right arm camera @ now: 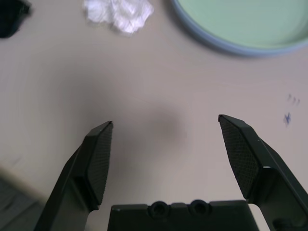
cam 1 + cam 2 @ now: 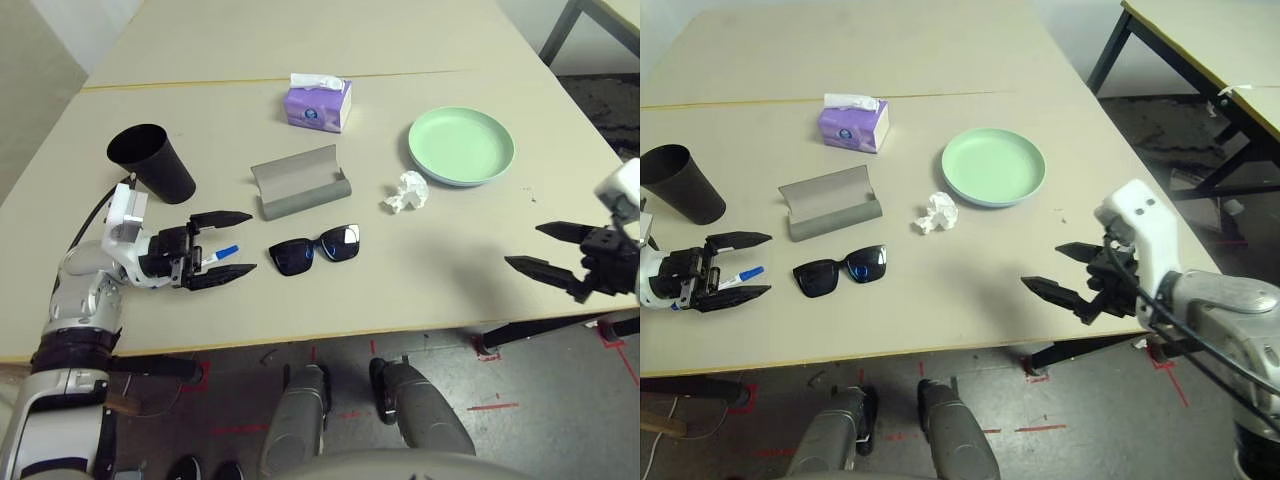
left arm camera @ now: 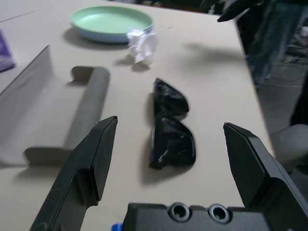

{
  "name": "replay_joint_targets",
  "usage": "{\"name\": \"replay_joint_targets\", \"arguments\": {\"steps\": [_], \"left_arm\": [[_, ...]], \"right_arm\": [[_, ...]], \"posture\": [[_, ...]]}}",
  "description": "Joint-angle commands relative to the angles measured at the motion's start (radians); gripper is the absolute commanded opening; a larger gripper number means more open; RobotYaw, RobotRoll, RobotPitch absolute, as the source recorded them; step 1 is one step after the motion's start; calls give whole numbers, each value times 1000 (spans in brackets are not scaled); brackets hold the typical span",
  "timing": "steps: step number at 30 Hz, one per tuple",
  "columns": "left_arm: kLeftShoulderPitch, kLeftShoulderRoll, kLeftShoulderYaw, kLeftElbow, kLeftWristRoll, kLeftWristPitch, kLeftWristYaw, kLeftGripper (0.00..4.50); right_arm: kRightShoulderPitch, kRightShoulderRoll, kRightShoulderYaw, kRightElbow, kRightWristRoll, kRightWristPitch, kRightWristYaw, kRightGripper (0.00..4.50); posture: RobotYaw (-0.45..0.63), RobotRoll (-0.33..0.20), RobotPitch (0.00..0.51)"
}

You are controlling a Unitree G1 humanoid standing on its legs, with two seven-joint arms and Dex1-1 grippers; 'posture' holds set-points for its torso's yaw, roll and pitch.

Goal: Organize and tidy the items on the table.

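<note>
Near edge of the table (image 2: 400,290): left tool (image 2: 240,243) and right tool (image 2: 1048,268), both released, fingers apart. Sunglasses (image 2: 315,250) lie just beyond the left fingertips; a blue-capped marker (image 2: 220,255) lies beneath that tool. Farther: open grey glasses case (image 2: 303,185), black cup (image 2: 152,163) tilted in view, crumpled tissue (image 2: 408,191). Beyond: green plate (image 2: 461,145), purple tissue box (image 2: 318,106).

No readable words or numbers; the purple tissue box (image 2: 318,104), beyond the left gripper (image 2: 222,251), bears an illegible logo.
</note>
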Motion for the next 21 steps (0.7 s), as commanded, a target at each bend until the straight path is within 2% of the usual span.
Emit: {"name": "replay_joint_targets", "arguments": {"steps": [1,6,11,21], "left_arm": [[71,-3,43,-54,18,-12,41,4500],[145,-7,90,-111,37,-22,126,4500],[191,-11,118,-147,42,-19,178,4500],[193,-47,116,-158,57,-32,238,4500]], "right_arm": [[-53,53,87,74,-73,-124,-69,4432],[-113,119,181,153,-100,-223,-70,4432],[-123,140,227,182,-94,-252,-49,4432],[-198,214,340,300,-181,-293,-98,4432]], "posture": [[-56,0,228],[-23,0,222],[-10,0,221],[-10,0,214]]}}
